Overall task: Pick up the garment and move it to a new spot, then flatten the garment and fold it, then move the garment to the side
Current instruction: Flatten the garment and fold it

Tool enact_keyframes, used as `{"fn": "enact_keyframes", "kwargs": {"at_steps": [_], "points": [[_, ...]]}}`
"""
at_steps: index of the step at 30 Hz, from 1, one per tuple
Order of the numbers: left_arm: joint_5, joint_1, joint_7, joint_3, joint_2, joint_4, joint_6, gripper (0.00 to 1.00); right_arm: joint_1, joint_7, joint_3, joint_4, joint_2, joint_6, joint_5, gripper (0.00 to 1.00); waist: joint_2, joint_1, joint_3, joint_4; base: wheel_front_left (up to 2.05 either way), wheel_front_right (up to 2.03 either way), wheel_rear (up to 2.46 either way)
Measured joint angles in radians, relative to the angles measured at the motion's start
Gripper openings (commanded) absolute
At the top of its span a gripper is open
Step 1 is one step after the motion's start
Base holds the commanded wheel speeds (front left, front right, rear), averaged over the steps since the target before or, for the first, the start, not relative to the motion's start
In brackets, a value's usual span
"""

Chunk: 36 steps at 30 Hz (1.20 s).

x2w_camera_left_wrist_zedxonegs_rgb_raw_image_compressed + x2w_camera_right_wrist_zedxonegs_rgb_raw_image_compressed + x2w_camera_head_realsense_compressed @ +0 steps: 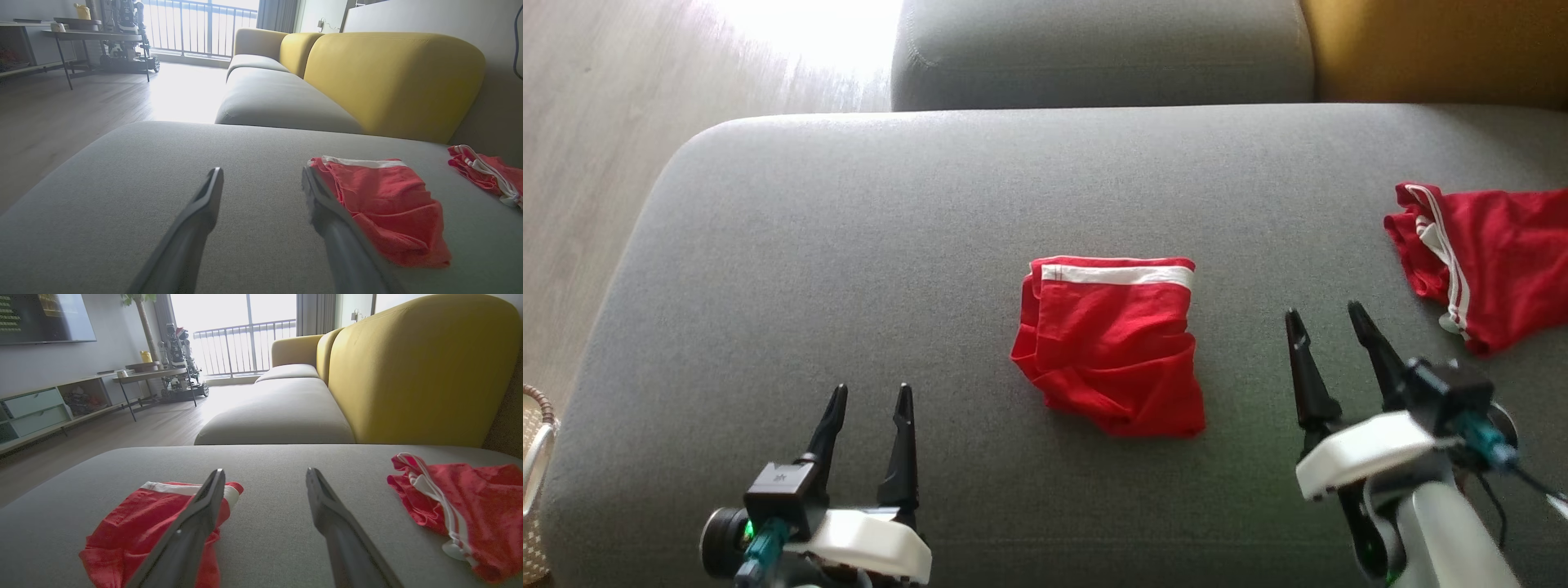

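grey sofa cushion (849, 229) holds the garment (1111, 347), seemingly folded, between our left gripper (872, 392) and right gripper (1323, 312), both gaping empty; next we shift it aside.

Left pincer (872, 390) and right pincer (1324, 312): both empty, jaws spread wide, fingers pointing forward, the right held farther forward.

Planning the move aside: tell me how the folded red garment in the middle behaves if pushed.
The folded red garment is thin, creased cloth, so it will probably bunch or unfold rather than slide whole. Lying nearly flat, it seems light. The woven gray cushion may drag on it.
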Motion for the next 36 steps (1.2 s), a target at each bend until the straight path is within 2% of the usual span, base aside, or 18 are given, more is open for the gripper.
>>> {"fn": "enact_keyframes", "kwargs": {"at_steps": [3,11,29,34,35,36], "points": [[0.000,0.000,0.000,0.000,0.000,0.000,0.000,1.00,0.052,0.012,-0.020,-0.054,0.012,0.000,-0.043,1.00,0.0000,0.0000,0.003,-0.002,0.00,0.00,0.00],[0.000,0.001,0.000,0.000,0.000,0.003,0.000,1.00,0.078,0.023,-0.038,-0.115,0.020,0.000,-0.070,1.00,0.0000,0.0000,0.008,0.003,0.00,0.00,0.00],[-0.008,-0.006,0.000,-0.029,0.000,0.017,-0.001,1.00,0.068,0.045,-0.045,-0.139,0.024,0.000,-0.080,1.00,0.0000,0.0000,0.070,0.066,0.00,0.00,0.00],[-0.008,-0.024,0.000,-0.043,0.000,0.024,-0.001,1.00,0.008,0.045,-0.002,-0.124,0.024,0.000,-0.095,1.00,0.0000,0.0000,0.086,0.086,0.00,0.00,0.00],[-0.008,-0.025,0.000,-0.051,0.000,0.024,-0.001,1.00,-0.005,0.045,0.018,-0.119,0.024,0.000,-0.100,0.58,0.0000,0.0000,0.089,0.090,0.00,0.00,0.00],[-0.008,-0.025,0.000,-0.061,0.000,0.024,-0.002,1.00,-0.017,0.045,0.040,-0.112,0.023,0.000,-0.101,0.04,0.0000,0.0000,0.094,0.095,0.00,0.00,0.00]]}}
